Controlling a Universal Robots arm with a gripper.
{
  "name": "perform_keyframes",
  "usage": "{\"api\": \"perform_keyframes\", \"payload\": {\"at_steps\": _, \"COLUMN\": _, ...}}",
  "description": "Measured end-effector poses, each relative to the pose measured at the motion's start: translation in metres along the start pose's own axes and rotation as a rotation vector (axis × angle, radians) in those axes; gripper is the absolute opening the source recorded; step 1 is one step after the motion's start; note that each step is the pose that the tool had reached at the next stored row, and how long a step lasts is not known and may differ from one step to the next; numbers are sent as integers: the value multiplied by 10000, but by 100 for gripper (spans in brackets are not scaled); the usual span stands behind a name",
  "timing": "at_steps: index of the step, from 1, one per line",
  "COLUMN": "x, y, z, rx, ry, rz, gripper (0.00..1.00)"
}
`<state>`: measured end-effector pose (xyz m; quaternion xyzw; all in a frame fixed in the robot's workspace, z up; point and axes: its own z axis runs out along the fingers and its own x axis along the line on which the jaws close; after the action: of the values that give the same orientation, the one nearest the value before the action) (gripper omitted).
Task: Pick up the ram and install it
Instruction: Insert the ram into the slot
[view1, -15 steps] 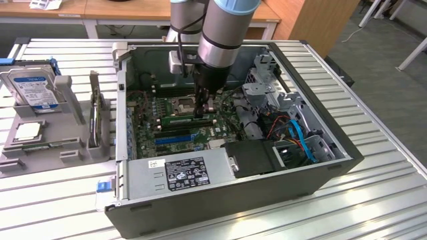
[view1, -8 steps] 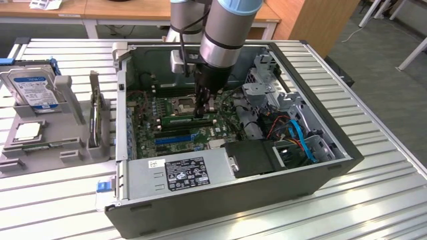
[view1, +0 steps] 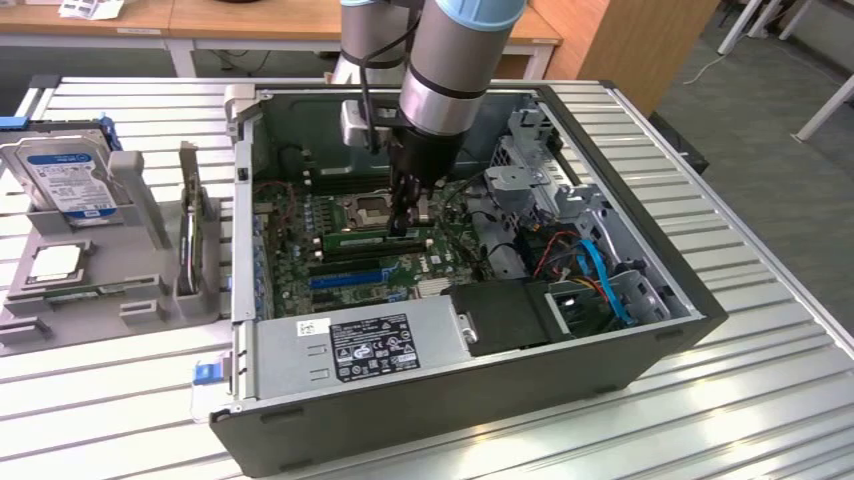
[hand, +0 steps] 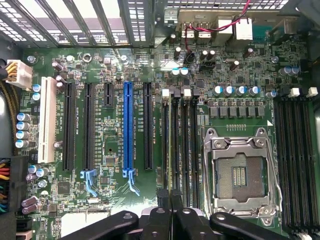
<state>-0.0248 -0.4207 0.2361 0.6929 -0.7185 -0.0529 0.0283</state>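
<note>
Exterior view: open computer case lies on a slatted metal table, with the arm reaching straight down into it. Gripper sits low over the motherboard, just beside the empty CPU socket. The ram, a green stick, stands on edge in a memory slot directly under the fingertips, running across the board towards the exterior view's left and right. Fingers drawn fully together, tips at the ram's top edge. Cannot tell whether they pinch it or merely bear on it. Power supply fills the near end of the case. On the exterior view's left, right beside the case, a grey holder carries a hard drive, an upright expansion card and a square silver chip. Wrist view: closed gripper over the memory slots, between the blue slot and the socket.
</note>
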Motion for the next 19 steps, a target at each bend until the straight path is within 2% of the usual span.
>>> {"api": "perform_keyframes", "payload": {"at_steps": 5, "x": 0, "y": -1, "z": 2, "rx": -5, "ry": 33, "rz": -156, "gripper": 11}}
{"api": "perform_keyframes", "payload": {"at_steps": 19, "x": 1, "y": -2, "z": 19, "rx": -5, "ry": 34, "rz": -163, "gripper": 11}}
